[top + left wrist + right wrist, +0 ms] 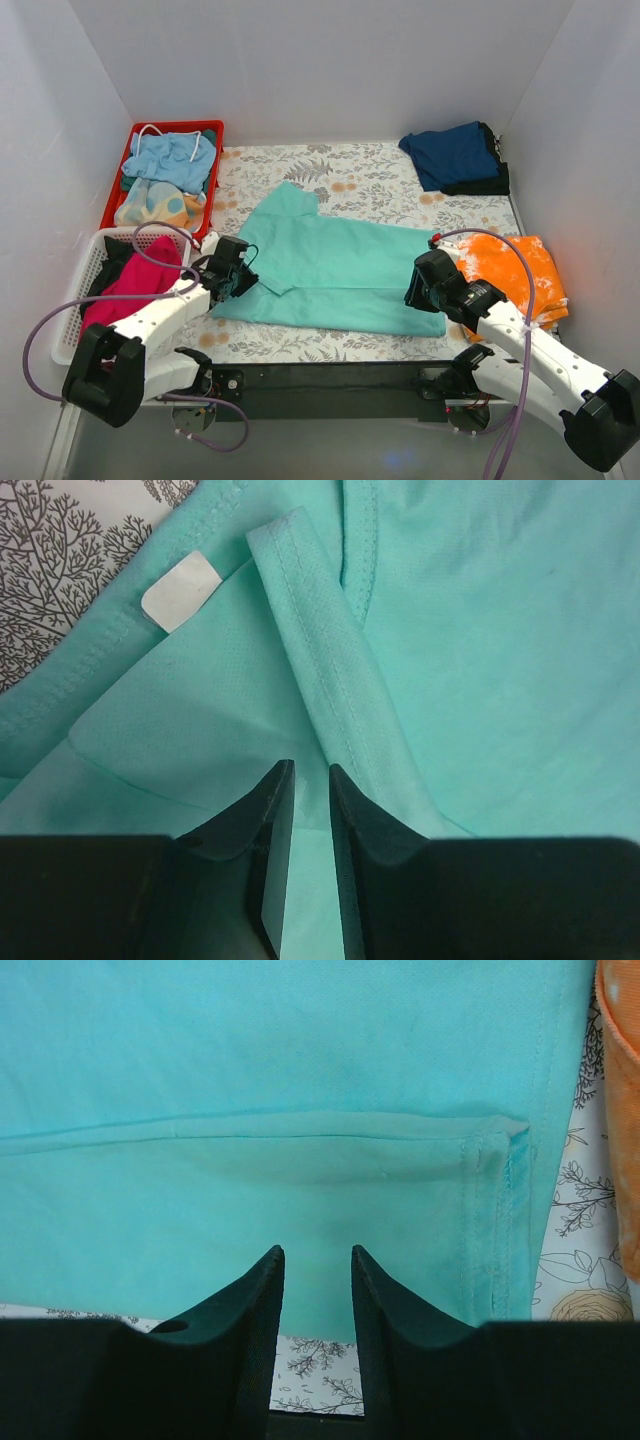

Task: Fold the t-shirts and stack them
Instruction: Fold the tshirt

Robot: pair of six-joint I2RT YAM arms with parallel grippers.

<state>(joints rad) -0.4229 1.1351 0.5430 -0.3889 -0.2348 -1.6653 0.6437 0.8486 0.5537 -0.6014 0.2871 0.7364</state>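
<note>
The teal-green t-shirt [335, 268] lies flat across the middle of the table, with one sleeve pointing to the back. My left gripper [243, 270] is over its left end near the collar [320, 670] and white label [180, 592]. Its jaws stand a narrow gap apart, and smooth teal cloth shows through the gap. My right gripper [418, 287] is over the shirt's near right corner, above the hem [300, 1135]. Its jaws are slightly open and the table shows between them. A navy shirt [452, 155] lies at the back right. An orange-and-white one [520, 270] lies at the right. A magenta one [140, 282] is in the white basket.
A red basket [128, 160] at the back left holds light blue and mottled cloth. A white basket [88, 262] stands at the near left. White walls close in the table on three sides. The floral table cover [350, 170] shows behind the teal shirt.
</note>
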